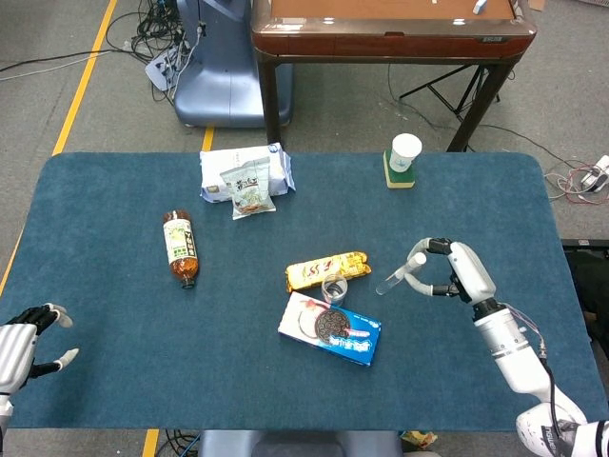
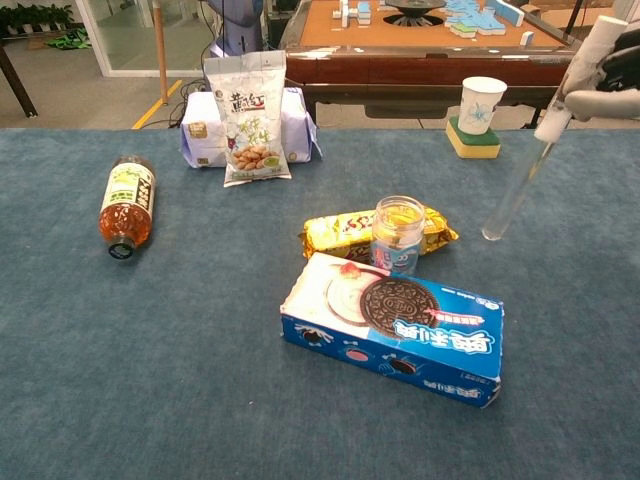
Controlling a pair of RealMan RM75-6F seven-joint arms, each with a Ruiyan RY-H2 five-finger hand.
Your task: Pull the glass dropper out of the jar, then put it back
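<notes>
Dropper (image 2: 520,178) is hanging tilted above the bench (image 1: 114,286), out of the jar (image 2: 398,234), with the right hand (image 1: 455,270) fingers grasping its top. Left hand (image 1: 24,345) is sitting at the near bench edge, fingers spread, holding nothing. Jar's standing between cookie box (image 2: 400,330) and snack bar (image 2: 345,231).

An indoor robot lab or test room. A bench (image 1: 114,314) covered in blue felt stands on a grey carpet floor (image 1: 86,57) marked with a yellow tape line (image 1: 84,81). Loose cables (image 1: 157,29) trail beside a blue machine base (image 1: 217,81). Behind the bench is a wooden mahjong table (image 2: 420,45) with tiles on top. Potted plants (image 2: 35,18) sit by a glass wall.
</notes>
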